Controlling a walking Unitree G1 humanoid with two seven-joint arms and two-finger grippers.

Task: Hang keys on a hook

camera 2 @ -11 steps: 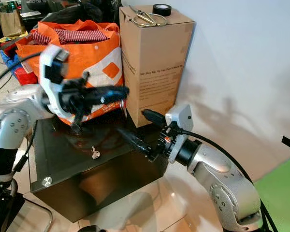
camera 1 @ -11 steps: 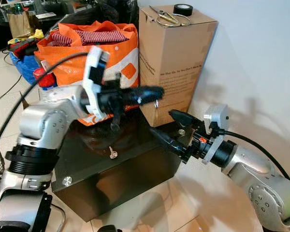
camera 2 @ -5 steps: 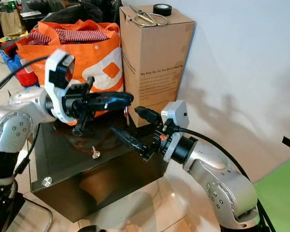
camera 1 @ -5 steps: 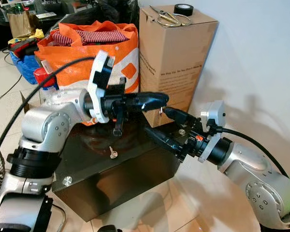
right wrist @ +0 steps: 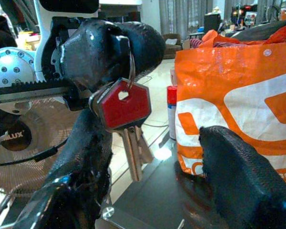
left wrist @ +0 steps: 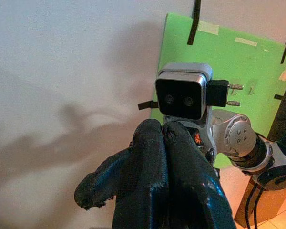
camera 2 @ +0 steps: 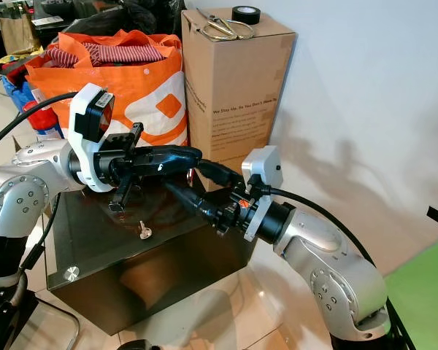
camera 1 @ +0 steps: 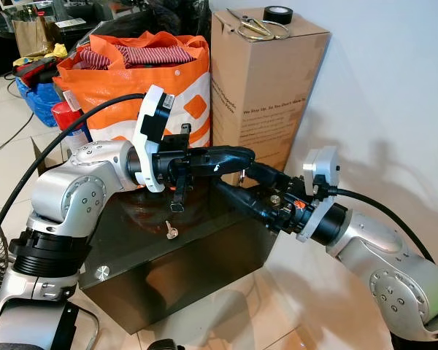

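Two keys (right wrist: 133, 148) on a red tag (right wrist: 124, 106) hang pinched in the left gripper (camera 1: 242, 154), barely visible from the head views. It reaches level above the black cabinet (camera 1: 204, 248), near its back edge. The right gripper (camera 1: 237, 182), fingers spread, points at them from just beside.

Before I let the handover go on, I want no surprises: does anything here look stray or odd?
Yes. A lone key lies loose on the dark glass table, apart from the red-tagged keys hanging from the shut left gripper. The right gripper waits open just beside them.
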